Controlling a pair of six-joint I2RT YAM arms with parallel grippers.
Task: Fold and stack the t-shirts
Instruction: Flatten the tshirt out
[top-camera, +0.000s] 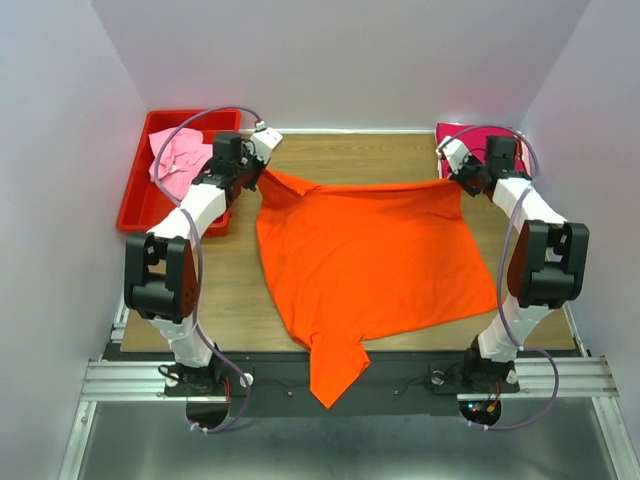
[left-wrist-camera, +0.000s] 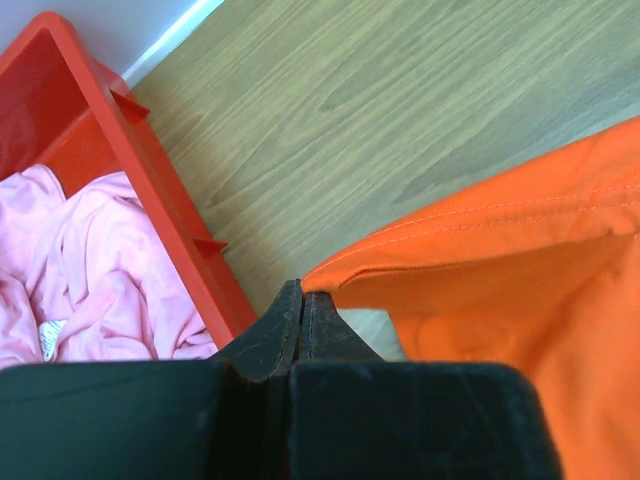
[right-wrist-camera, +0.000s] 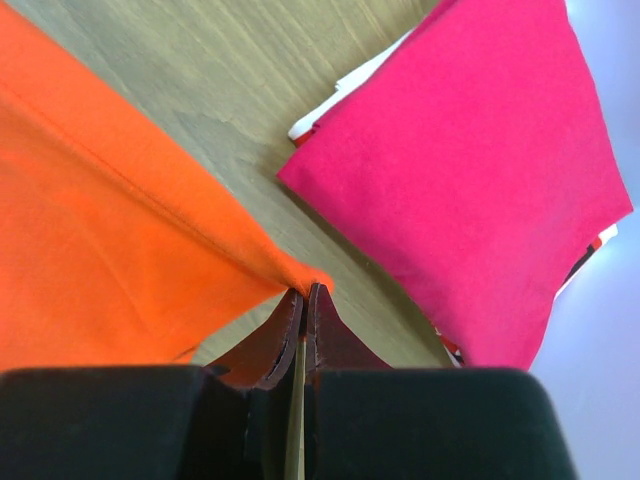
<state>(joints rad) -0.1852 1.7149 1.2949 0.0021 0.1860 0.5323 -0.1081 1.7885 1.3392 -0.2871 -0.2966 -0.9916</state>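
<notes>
The bright orange t-shirt (top-camera: 370, 255) lies spread over the wooden table, one sleeve hanging past the near edge. My left gripper (top-camera: 264, 172) is shut on its far left corner (left-wrist-camera: 330, 275), and my right gripper (top-camera: 452, 168) is shut on its far right corner (right-wrist-camera: 300, 275); the far hem is stretched between them. A folded magenta t-shirt (right-wrist-camera: 470, 170) lies on the table at the far right, just beyond the right gripper (right-wrist-camera: 305, 290). A crumpled light pink t-shirt (left-wrist-camera: 90, 270) sits in the red bin to the left of the left gripper (left-wrist-camera: 302, 290).
The red plastic bin (top-camera: 140, 205) stands at the far left of the table, close beside my left arm. White walls enclose the table on the left, right and back. Bare wood (top-camera: 350, 155) shows beyond the orange shirt's far hem.
</notes>
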